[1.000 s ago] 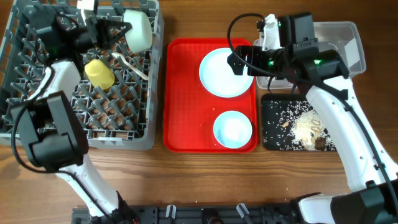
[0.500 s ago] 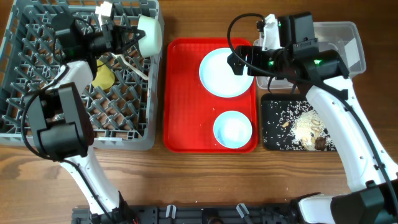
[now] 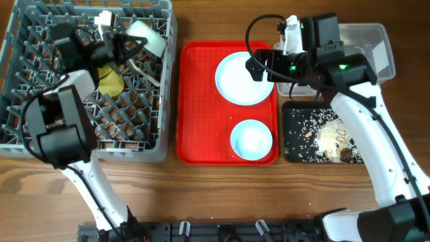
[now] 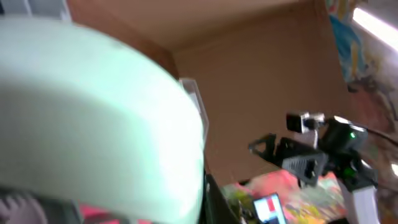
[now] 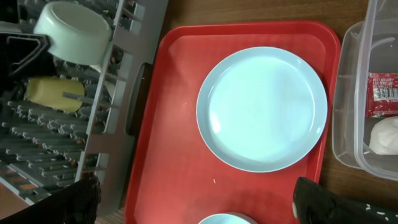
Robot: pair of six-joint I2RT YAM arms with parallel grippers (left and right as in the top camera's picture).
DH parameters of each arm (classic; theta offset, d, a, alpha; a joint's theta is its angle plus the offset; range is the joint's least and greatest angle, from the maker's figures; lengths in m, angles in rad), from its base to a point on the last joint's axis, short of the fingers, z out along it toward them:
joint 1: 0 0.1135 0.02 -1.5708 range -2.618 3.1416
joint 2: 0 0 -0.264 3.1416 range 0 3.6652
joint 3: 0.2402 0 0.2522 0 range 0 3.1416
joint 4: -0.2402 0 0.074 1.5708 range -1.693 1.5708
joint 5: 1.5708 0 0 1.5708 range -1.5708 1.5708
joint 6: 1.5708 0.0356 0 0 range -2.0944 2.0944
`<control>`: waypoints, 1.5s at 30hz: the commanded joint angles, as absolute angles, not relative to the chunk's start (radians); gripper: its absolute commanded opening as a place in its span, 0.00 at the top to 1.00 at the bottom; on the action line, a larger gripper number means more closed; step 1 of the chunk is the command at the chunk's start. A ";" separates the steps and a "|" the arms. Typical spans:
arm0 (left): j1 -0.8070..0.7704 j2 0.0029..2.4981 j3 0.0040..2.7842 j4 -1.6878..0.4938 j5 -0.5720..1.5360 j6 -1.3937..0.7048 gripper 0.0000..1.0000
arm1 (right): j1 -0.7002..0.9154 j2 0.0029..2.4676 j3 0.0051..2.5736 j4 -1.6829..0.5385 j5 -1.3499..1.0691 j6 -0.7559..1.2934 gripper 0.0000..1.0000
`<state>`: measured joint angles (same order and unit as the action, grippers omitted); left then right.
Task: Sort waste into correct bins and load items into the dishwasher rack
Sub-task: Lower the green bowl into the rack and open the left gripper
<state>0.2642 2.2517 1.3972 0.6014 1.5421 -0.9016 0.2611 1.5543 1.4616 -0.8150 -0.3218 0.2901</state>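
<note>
My left gripper (image 3: 132, 47) is shut on the rim of the pale-green bowl (image 3: 148, 38). It holds the bowl tilted over the back right corner of the grey dishwasher rack (image 3: 40, 144). The bowl fills the left wrist view (image 4: 93, 112) and also shows in the right wrist view (image 5: 74, 31). A yellow cup (image 3: 111, 82) and a cream fork (image 3: 144, 72) lie in the rack. My right gripper (image 5: 205, 202) is open and empty above the red tray, near the light-blue plate (image 3: 243, 78). A light-blue bowl (image 3: 251, 141) sits in front of the plate.
The flat red serving tray (image 3: 198, 101) lies in the middle. The clear tub (image 5: 351, 124) at the right holds the red sachet (image 5: 384, 94) and white tissue (image 5: 385, 134). The black tray (image 3: 295, 144) in front of it holds rice grains and brown bits (image 3: 332, 138).
My left gripper swung the pale-green bowl right toward the rack wall, then back left and lower, turning it onto a tilt. The right arm has not moved.
</note>
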 commanded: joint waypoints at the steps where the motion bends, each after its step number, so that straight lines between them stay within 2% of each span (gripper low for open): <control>1: 0.279 2.287 1.399 0.595 1.545 -0.871 0.94 | 0.262 1.567 1.460 -0.812 -0.338 0.296 0.00; 9: 0.287 2.287 1.399 0.606 1.578 -0.899 0.93 | 0.262 1.568 1.460 -0.812 -0.338 0.296 0.00; 13: 0.292 2.287 1.399 0.615 1.578 -0.926 0.79 | 0.262 1.567 1.460 -0.812 -0.338 0.296 0.00; 14: 0.298 2.287 1.399 0.622 1.578 -0.954 0.59 | 0.262 1.567 1.460 -0.812 -0.338 0.296 0.00; 15: 0.305 2.285 1.399 0.627 1.578 -0.982 0.52 | 0.262 1.567 1.460 -0.812 -0.338 0.296 0.00; 16: 0.310 2.283 1.399 0.627 1.578 -1.006 0.00 | 0.262 1.567 1.460 -0.812 -0.338 0.296 0.00; 21: 0.317 2.232 1.399 0.627 1.578 -1.050 0.01 | 0.262 1.567 1.460 -0.812 -0.338 0.296 0.00; 33: 0.318 1.907 1.399 0.670 1.554 -1.089 0.00 | 0.262 1.567 1.460 -0.812 -0.338 0.296 0.00; 35: 0.315 1.898 1.399 0.669 1.549 -1.100 0.00 | 0.262 1.567 1.460 -0.812 -0.338 0.295 0.00; 38: 0.295 1.911 1.390 0.606 1.564 -1.001 0.00 | 0.262 1.567 1.460 -0.812 -0.338 0.295 0.00; 45: 0.324 1.912 1.390 0.585 1.563 -0.993 0.00 | 0.262 1.567 1.460 -0.812 -0.338 0.296 0.00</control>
<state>0.3035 1.9015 1.3968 0.5896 1.5543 -1.0267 0.2611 1.5543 1.4620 -0.8150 -0.3222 0.2901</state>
